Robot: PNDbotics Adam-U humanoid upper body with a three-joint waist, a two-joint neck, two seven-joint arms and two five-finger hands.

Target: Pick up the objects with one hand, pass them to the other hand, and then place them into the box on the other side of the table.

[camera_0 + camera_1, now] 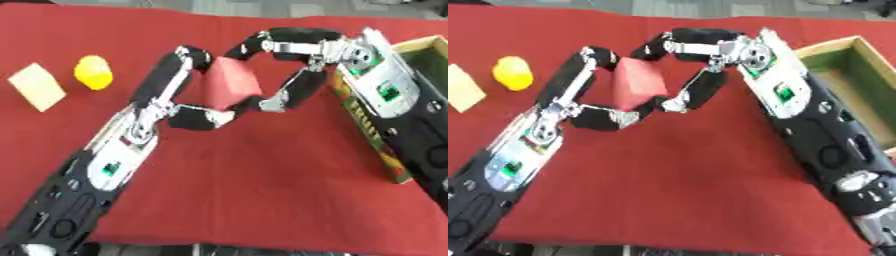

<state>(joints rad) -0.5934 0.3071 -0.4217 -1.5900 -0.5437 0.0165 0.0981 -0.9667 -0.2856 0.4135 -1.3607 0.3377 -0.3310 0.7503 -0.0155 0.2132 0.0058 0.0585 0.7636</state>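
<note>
Handover in progress as I read it. My left hand (pixel 188 112) has thumb and fingers curled round the red block (pixel 232 82), clamped from the left and below. My right hand (pixel 710 65) has its fingers curled over the block's top and right side, so both hands are touching it. Can't tell which hand carries the weight.

The block is held above the red table (pixel 262 175), near the middle of its far half, and sits right between the two sets of fingers. Its long axis runs roughly vertical, slightly tilted.

The box (pixel 855 75) sits at the table's right edge, just beside my right forearm, so the right hand is the nearer one for the drop. Next move hinges on the left letting go cleanly.

Yellow object (pixel 93 72) and tan block (pixel 37 86) wait near the left edge.
</note>
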